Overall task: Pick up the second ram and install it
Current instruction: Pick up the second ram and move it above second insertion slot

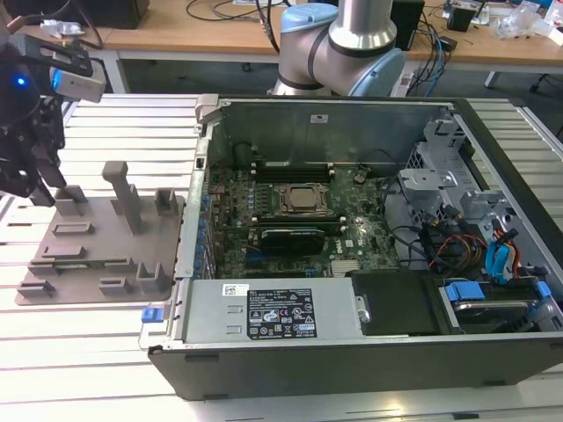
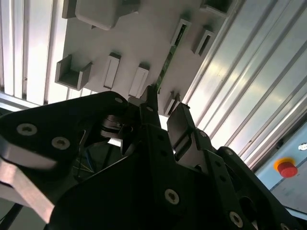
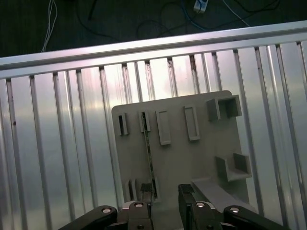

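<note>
The second ram (image 3: 148, 153) is a thin green stick standing on its edge in the slots of the pale grey fixture plate (image 3: 211, 158). In the second wrist view the ram (image 2: 168, 57) runs away from my fingertips. My gripper (image 3: 165, 194) hovers over the plate, open, with a clear gap between the two black fingers (image 3: 145, 196). The stick's near end lines up with the inner side of one finger (image 2: 149, 108); I cannot tell if they touch. In the exterior view my gripper (image 1: 35, 180) hangs over the fixture plate (image 1: 97, 246) at the exterior view's left.
An open computer case (image 1: 352, 352) lies at the exterior view's middle and right, with motherboard, CPU socket (image 1: 303, 200) and long memory slots (image 1: 295, 236) inside it. The arm's base (image 1: 339, 44) stands behind the case. Ribbed metal table (image 3: 57, 153) surrounds the plate. A red button (image 2: 286, 167) sits nearby.
</note>
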Robot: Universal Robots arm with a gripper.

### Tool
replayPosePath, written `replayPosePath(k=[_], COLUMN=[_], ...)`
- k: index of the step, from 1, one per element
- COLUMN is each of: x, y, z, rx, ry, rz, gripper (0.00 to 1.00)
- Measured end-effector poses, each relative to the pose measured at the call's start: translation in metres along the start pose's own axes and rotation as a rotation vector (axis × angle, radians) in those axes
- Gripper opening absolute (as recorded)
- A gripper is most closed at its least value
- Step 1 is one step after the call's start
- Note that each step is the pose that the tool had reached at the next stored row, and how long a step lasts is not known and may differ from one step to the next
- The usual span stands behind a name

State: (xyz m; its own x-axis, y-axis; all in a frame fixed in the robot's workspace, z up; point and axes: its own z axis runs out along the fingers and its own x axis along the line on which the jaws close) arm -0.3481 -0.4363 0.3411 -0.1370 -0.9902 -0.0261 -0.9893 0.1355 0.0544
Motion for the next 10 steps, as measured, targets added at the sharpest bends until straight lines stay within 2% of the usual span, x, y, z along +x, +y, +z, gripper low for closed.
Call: replayPosePath(k=[10], x=[0.0003], y=[-0.0007], z=[0.0126], rx=[0.0000], ry=[0.0000], rz=[0.000], gripper=[0.36])
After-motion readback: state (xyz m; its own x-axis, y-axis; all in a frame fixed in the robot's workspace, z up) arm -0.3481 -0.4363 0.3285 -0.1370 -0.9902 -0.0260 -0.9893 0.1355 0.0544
